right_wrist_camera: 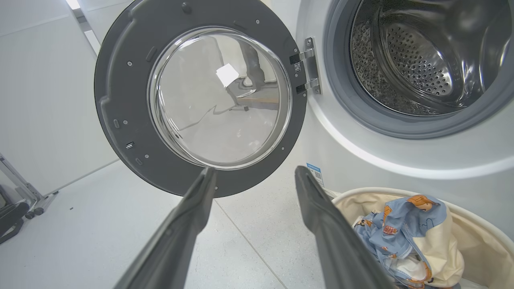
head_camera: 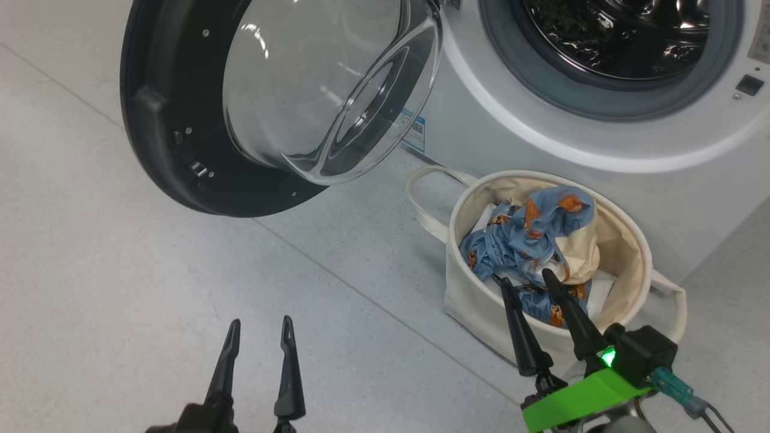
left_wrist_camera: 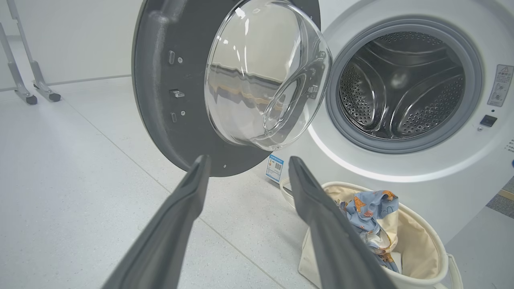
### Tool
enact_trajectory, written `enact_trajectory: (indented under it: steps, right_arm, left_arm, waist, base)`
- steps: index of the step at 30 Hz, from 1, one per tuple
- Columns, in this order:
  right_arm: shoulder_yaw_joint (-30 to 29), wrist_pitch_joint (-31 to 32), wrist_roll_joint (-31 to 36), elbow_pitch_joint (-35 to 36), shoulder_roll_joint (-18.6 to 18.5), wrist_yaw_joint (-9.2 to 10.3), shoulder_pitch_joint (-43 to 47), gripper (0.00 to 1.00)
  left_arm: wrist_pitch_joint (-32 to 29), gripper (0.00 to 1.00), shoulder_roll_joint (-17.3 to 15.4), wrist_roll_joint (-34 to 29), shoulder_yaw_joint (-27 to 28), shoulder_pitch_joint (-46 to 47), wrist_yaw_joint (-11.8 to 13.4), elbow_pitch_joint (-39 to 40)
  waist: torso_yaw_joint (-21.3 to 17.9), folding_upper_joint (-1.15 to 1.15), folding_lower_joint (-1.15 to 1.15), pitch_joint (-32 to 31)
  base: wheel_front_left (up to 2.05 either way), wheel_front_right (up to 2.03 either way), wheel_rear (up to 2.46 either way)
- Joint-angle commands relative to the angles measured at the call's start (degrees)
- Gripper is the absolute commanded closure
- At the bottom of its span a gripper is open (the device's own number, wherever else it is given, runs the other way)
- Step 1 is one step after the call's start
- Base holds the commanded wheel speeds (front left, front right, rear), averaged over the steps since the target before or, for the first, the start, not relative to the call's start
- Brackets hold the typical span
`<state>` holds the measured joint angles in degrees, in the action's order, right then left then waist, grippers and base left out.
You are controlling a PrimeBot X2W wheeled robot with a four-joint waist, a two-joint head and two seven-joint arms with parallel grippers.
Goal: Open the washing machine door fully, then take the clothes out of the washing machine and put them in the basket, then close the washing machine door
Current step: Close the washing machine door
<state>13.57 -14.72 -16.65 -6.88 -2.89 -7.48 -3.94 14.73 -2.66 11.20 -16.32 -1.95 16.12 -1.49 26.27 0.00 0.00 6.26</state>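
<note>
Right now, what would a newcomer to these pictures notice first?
The washing machine door hangs wide open at upper left, its glass window bulging, beside the shiny drum of the washing machine. Below, the blue clothes lie in the cream basket, the open right claw pointing at them.

The door (head_camera: 162, 120) hangs wide open at ten o'clock, leaving the drum mouth (head_camera: 613, 54) at one o'clock unblocked, with the basket (head_camera: 640, 252) standing below it at four o'clock and bare floor (head_camera: 120, 288) toward eight.
</note>
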Motion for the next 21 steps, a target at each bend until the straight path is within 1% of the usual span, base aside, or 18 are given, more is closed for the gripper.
enact_trajectory:
  steps: [1, 6, 14, 21]
  right_arm:
    - [1.2, -0.3, 0.3, 1.9, 0.0, -0.01, -1.4, 0.0]
    - [2.1, -0.3, -0.1, 2.0, 0.0, -0.01, -1.5, 0.0]
    - [2.1, -0.3, -0.4, 1.8, 0.0, -0.01, -1.7, 0.0]
    - [2.0, -0.3, -0.4, 1.7, 0.0, -0.01, -1.9, 0.0]
  left_arm:
    - [0.3, 0.0, -0.2, 0.1, 1.8, 1.9, 0.3, 2.1]
    - [0.3, 0.0, -0.2, -0.1, 2.4, 1.9, 0.0, 2.2]
    - [0.3, 0.0, -0.2, 0.0, 2.9, 2.0, -0.4, 2.2]
    - [0.3, 0.0, -0.2, -1.5, 5.7, 2.0, -1.2, 2.4]
  waist:
    - [0.0, 0.0, 0.0, 0.0]
    - [-0.2, 0.0, 0.0, 0.2]
    - [-0.4, 0.0, 0.0, 0.1]
    - [-1.2, 0.0, 0.0, 0.2]
  base:
    - [0.0, 0.0, 0.0]
    - [0.0, 0.0, 0.0]
    - [0.0, 0.0, 0.0]
    - [0.0, 0.0, 0.0]
